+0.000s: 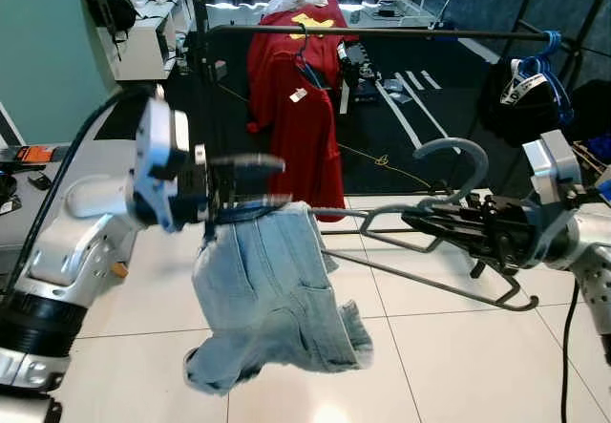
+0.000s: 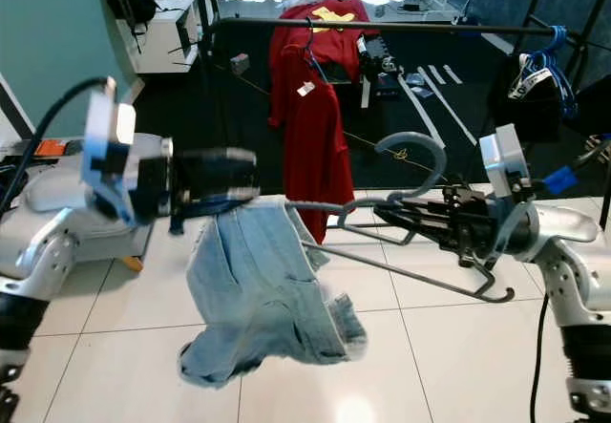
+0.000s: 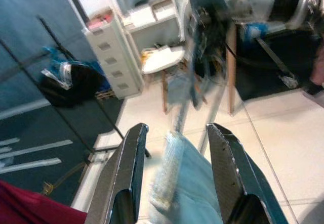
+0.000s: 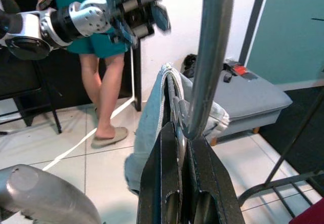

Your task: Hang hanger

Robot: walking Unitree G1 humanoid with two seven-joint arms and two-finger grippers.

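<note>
White tiled floor, dark carpet beyond; black clothes rail (image 1: 382, 32) across the back carrying a red shirt (image 1: 305, 108).

Grey hanger (image 1: 430, 215) — held low before the rail, well apart from it, hook up. Right gripper (image 1: 430, 221) pinched shut on its neck. Light denim shorts (image 1: 272, 294) draped at the hanger's far end. Left gripper (image 1: 253, 186) at the waistband, fingers spread with nothing between them.

Progress: garment on — hanging on the rail not yet done.
</note>
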